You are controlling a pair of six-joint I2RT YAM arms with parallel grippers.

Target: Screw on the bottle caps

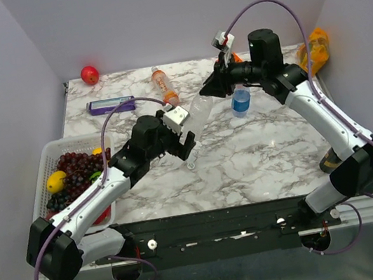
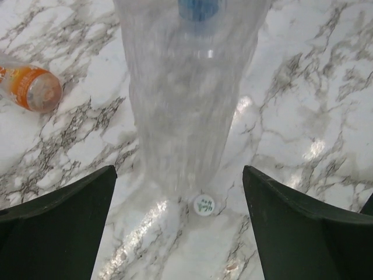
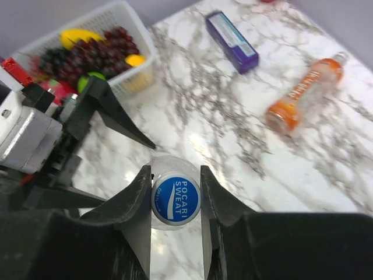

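Entry: clear bottle (image 1: 200,116), held up off the bench (image 1: 266,149) between the two arms. It appeared to lean, base toward the left pincer (image 1: 189,145) and neck toward the right pincer (image 1: 215,87), so its long axis ran from near-left to far-right in the overhead view. Blue cap (image 3: 175,198): seated on that bottle's mouth, printed face up, pinched at its rim by the right pincer's pressed-in fingers. Left pincer: spread wide, one finger either side of the bottle's lower body, neither seen touching it. White cap (image 2: 204,205): loose on the bench below the bottle's base. Orange bottle (image 1: 164,85): lying on its side, toward the far side of the bench, a little left of the clear bottle. Blue-labelled bottle (image 1: 241,101): upright near the right arm. Note: the right arm was nearer the cap. Any turn would depend on the cap sitting in line with the neck, and the ungripped body would probably spin with it.
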